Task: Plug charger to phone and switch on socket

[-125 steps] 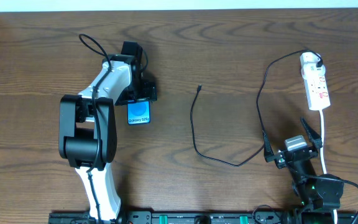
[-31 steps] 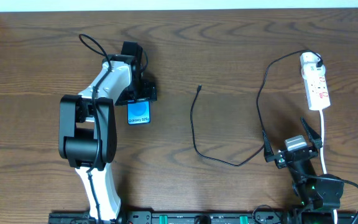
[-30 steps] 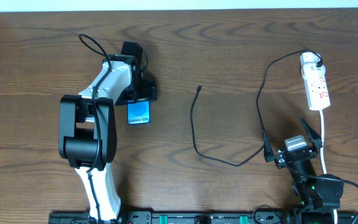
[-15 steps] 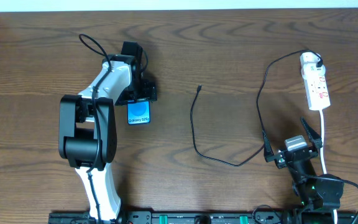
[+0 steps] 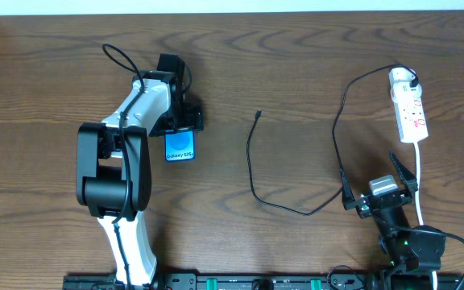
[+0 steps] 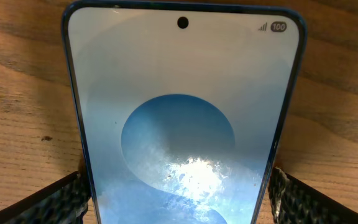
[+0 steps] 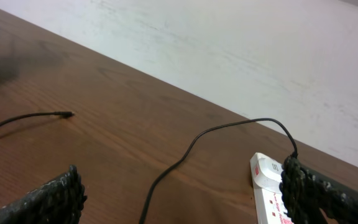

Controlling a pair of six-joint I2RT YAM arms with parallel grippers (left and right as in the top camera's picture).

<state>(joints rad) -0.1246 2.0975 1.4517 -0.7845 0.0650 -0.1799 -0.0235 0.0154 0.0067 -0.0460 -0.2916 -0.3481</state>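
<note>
The phone (image 5: pixel 180 147) lies flat on the wooden table, left of centre, with its blue screen up; it fills the left wrist view (image 6: pixel 179 112). My left gripper (image 5: pixel 180 131) is shut on the phone's far end, one finger against each long edge (image 6: pixel 178 202). The charger, a thin black cable (image 5: pixel 250 165), lies loose in the middle with its connector tip (image 5: pixel 258 113) free on the table. Its plug (image 5: pixel 410 77) sits in the socket, a white power strip (image 5: pixel 409 114) at the far right. My right gripper (image 5: pixel 369 167) is open and empty, near the strip (image 7: pixel 267 180) and above the cable (image 7: pixel 182 152).
The strip's white cord (image 5: pixel 420 201) runs down the right side past my right gripper. The cable's tip (image 7: pixel 67 114) shows far left in the right wrist view. A pale wall (image 7: pixel 229 50) borders the table's far edge.
</note>
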